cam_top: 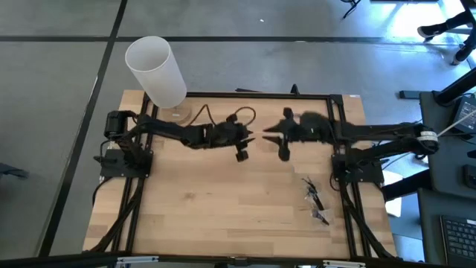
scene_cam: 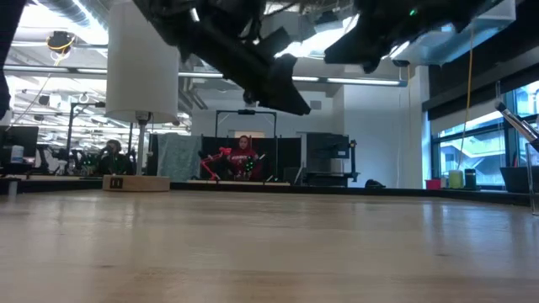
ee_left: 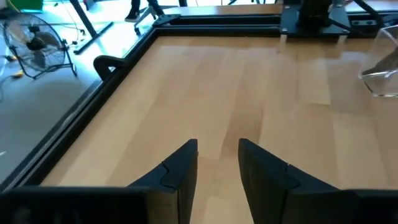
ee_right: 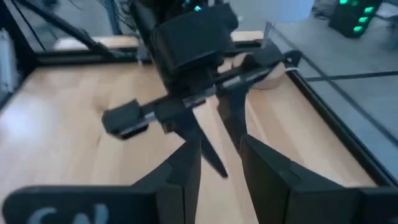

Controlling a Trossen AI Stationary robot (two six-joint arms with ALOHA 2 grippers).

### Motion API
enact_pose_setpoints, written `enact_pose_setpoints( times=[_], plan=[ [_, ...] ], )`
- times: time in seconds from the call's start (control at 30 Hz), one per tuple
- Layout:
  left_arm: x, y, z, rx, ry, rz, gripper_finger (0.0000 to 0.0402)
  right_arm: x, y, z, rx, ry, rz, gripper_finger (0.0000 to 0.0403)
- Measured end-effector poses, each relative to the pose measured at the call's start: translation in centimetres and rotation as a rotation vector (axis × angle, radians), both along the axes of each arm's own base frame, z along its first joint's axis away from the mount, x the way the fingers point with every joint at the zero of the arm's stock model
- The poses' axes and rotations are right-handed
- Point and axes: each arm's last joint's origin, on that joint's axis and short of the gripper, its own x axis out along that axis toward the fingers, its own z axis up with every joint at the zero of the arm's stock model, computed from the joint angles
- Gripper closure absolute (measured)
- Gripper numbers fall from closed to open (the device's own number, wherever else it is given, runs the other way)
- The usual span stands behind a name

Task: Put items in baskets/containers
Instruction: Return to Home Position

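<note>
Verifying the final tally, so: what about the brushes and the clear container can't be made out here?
- Brushes: high view, too small and overlapping to count.
- Clear container: left wrist view, cut by the edge; contents only partly seen.
- Low view: both only partly in view.
- Left tool, right tool: open, raised, away from both.

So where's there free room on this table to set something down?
Widest bare wood: the table's front-left and centre, from the left frame rail across to the clear container holding the brushes. Crowded along the back: white cylinder at the left corner, left gripper and right gripper nearly meeting mid-table.
</note>
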Motion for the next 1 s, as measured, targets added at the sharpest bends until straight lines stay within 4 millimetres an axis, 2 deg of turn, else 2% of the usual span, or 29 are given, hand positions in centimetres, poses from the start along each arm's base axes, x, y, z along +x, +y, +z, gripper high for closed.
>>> enact_pose_setpoints(
  times=[0.1,0.23,0.37,0.6,0.73,0.87,1.0],
  plan=[
    [-0.2,1.8,0.0,-0.021,-0.001,0.004,0.0298,0.5,-2.2,-0.4,0.057,-0.022,0.09,0.029],
    [-0.8,3.1,0.6,-0.065,-0.01,-0.034,0.0309,1.1,-3.8,-0.8,0.097,-0.058,0.177,0.0301],
    [-2.0,2.8,2.8,-0.099,-0.036,-0.069,0.032,0.8,-4.6,-0.6,0.089,-0.079,0.15,0.0322],
    [-4.7,1.9,7.1,0.021,-0.114,-0.124,0.0335,0.7,-5.4,-0.3,0.106,-0.127,0.215,0.0373],
    [-7.0,2.6,6.2,0.068,-0.229,-0.135,0.034,1.1,-5.5,-0.5,0.11,-0.136,0.249,0.0397],
    [-10.0,4.4,4.8,0.101,-0.344,-0.093,0.0342,1.1,-5.5,-0.6,0.094,-0.134,0.264,0.0395],
    [-13.2,6.0,5.6,0.08,-0.466,-0.101,0.0343,1.1,-5.6,-0.6,0.071,-0.127,0.275,0.0394]
  ],
)
